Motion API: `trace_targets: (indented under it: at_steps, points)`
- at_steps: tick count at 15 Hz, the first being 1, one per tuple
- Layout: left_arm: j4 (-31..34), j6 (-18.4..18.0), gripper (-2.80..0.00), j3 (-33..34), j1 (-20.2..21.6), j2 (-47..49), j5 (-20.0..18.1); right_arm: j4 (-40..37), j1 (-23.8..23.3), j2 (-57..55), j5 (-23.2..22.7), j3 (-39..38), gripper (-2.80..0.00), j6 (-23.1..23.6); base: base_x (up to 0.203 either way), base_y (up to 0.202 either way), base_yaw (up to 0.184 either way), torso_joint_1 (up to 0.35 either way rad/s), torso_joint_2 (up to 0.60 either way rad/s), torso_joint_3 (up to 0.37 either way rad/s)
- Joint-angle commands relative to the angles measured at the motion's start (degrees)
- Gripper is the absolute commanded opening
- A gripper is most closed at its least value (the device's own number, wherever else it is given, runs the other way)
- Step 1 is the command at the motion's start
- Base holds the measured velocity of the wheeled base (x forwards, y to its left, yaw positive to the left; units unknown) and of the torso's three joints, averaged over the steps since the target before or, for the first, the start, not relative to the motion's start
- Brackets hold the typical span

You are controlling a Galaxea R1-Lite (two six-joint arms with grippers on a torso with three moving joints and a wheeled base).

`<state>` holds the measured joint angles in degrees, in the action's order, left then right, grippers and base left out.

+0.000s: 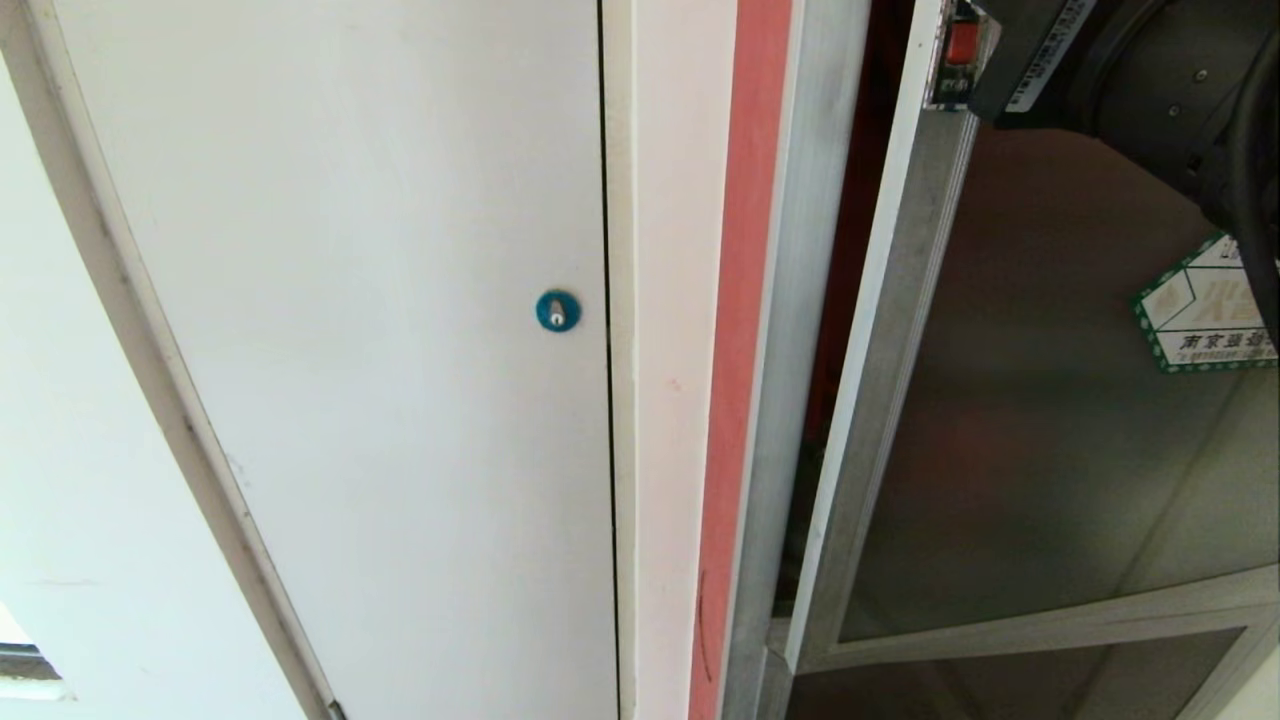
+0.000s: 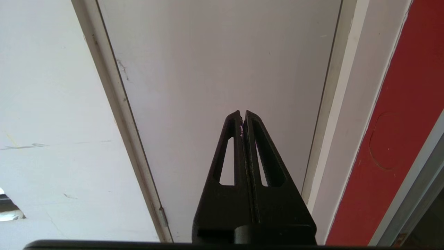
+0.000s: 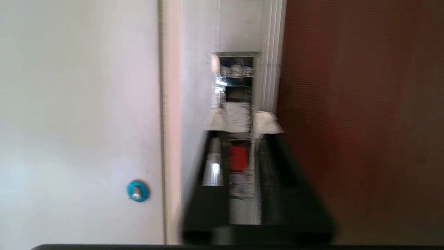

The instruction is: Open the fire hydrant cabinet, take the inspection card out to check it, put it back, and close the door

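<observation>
You are looking at the dark tinted glass door in its silver aluminium frame (image 1: pixel 1040 400), which stands ajar: a gap shows between its frame edge and the silver upright of the red-walled fire hydrant cabinet (image 1: pixel 800 300), with dark red interior visible through it. Your right gripper (image 3: pixel 242 121) is up at the door's top corner in the head view, by the small red latch (image 1: pixel 962 42); in the right wrist view its two white-tipped fingers (image 3: pixel 216 121) stand a little apart, either side of the latch plate, with the red latch seen between them. That view is smeared, so you cannot tell whether the fingers press on the latch plate or merely straddle it. The green-bordered white hexagonal sticker (image 1: pixel 1205 305) sits on the glass just below the right arm's black housing. To the left of the cabinet is the plain white panel door (image 1: pixel 380 350) with its blue round lock (image 1: pixel 558 311). Your left gripper (image 2: pixel 242 119) is clenched with nothing between its black fingers, pointing at that white panel door, well apart from the cabinet. The inspection card is in none of your views.
</observation>
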<state>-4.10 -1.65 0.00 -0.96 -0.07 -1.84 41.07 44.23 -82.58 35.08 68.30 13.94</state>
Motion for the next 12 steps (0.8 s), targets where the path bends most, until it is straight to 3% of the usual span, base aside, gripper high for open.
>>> trace_targets:
  at_steps: [1,6,12]
  points:
    - [-0.03,-0.02,-2.8,1.58,0.0,-0.01,0.0,0.15,0.07,-0.04,0.16,0.34,0.0,0.13,0.0,0.0,0.0,0.0,0.0,0.0]
    - [-0.03,-0.02,-2.8,1.58,0.0,-0.01,0.0,-0.35,0.07,1.22,0.04,-0.28,0.0,0.13,0.0,0.0,0.0,0.0,0.0,0.0]
    - [-0.03,-0.02,-2.8,1.58,-0.07,-0.01,0.0,-3.27,0.61,8.91,-5.76,-8.22,0.0,0.13,0.0,0.0,0.0,0.0,0.0,0.0]
